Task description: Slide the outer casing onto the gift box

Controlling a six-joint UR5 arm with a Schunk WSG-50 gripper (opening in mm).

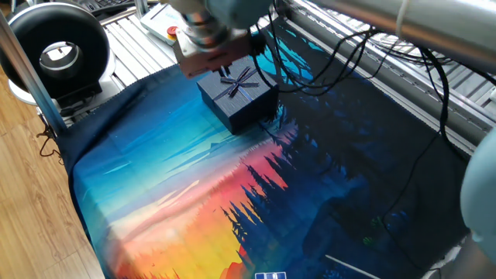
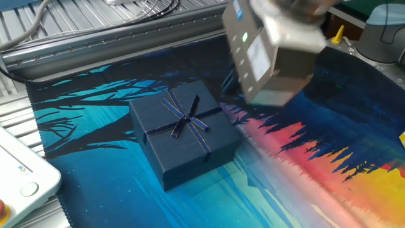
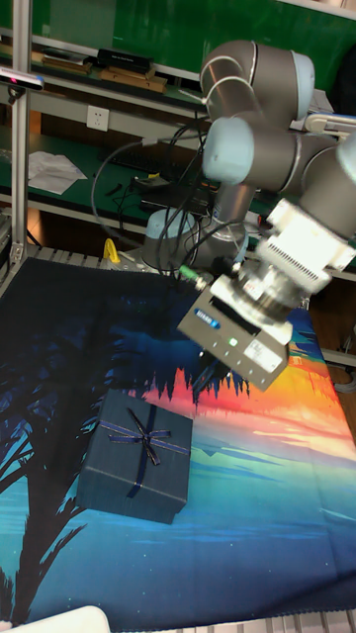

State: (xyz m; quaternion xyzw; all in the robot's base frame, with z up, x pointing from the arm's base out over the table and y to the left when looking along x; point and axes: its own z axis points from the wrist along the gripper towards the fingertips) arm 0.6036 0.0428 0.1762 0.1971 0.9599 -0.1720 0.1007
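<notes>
The outer casing [image 1: 240, 97], a dark navy ribbed square with a thin ribbon bow on top, rests flat on the printed mat [image 2: 183, 133] [image 3: 135, 467]. My gripper [image 1: 225, 72] hangs in the air above the casing's far edge and is not touching it. In the other fixed view the gripper [image 2: 231, 85] is blurred, up and to the right of the casing. In the tall fixed view the gripper [image 3: 203, 376] shows dark fingers below its grey body, with nothing in them. Whether the fingers are apart is unclear. The gift box is hidden.
A colourful sunset mat [image 1: 178, 194] covers the table. A black round device [image 1: 56, 50] stands at the left corner, and a white pendant with a red button [image 1: 172, 29] lies behind the casing. Black cables [image 1: 349, 70] trail across the mat's dark side.
</notes>
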